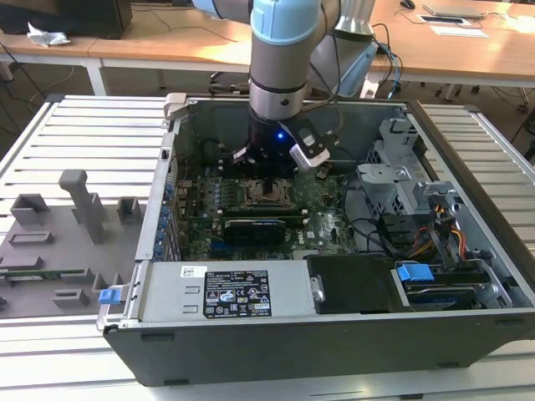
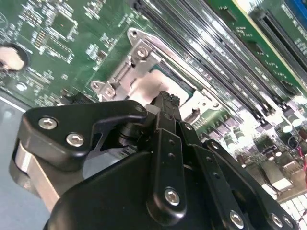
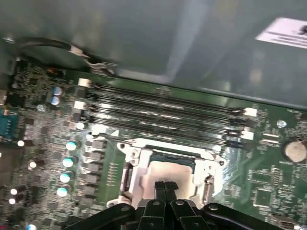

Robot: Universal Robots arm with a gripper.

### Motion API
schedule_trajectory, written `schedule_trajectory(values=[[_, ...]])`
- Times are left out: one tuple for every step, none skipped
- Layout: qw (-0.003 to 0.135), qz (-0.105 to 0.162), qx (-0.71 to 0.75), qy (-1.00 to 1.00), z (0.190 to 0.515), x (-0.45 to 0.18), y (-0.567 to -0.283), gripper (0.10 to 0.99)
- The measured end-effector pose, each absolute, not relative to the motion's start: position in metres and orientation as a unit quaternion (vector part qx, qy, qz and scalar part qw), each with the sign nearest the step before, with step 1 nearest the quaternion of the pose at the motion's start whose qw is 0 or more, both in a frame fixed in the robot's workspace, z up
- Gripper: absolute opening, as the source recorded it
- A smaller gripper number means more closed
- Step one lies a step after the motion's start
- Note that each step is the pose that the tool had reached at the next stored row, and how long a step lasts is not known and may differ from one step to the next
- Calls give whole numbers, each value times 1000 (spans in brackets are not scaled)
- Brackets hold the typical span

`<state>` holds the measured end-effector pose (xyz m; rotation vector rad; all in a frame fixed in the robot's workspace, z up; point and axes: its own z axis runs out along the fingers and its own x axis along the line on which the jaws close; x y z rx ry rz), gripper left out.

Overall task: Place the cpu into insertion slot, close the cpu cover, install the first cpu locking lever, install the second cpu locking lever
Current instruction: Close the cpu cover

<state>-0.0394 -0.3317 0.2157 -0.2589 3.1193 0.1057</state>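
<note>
Slatted table [image 1: 84, 134] holds an open computer case [image 1: 334, 338]; inside, the claw [image 3: 165, 185], fingers together, hangs over the chip [image 3: 165, 171] framed by its metal cover [image 3: 209, 168].

I get bright, even room light in the exterior view. The inside of the computer case [image 1: 251, 351] lies in shade under the arm [image 1: 284, 58], where a small blue lamp [image 1: 282, 134] glows. In both wrist views the memory slots [image 2: 225, 52] [image 3: 163, 112] throw white glare. The tool [image 2: 165, 98] [image 3: 165, 184], close to the lens, looks dark and sharp.
</note>
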Motion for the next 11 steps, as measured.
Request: schedule_trajectory(values=[[5, 34, -83, 996, 217, -39, -332, 106], [5, 34, -83, 996, 220, -39, -332, 106], [5, 34, -83, 996, 226, -39, -332, 106], [5, 34, -83, 996, 232, -39, -332, 106], [5, 34, -83, 996, 235, -39, -332, 106], [5, 34, -83, 996, 239, -39, -332, 106], [5, 34, -83, 996, 244, -39, -332, 106], [5, 34, -83, 996, 246, -39, -331, 106], [5, 34, -83, 996, 246, -39, -331, 106], [5, 34, -83, 996, 246, -39, -331, 106], [5, 34, -83, 996, 247, -39, -332, 106]])
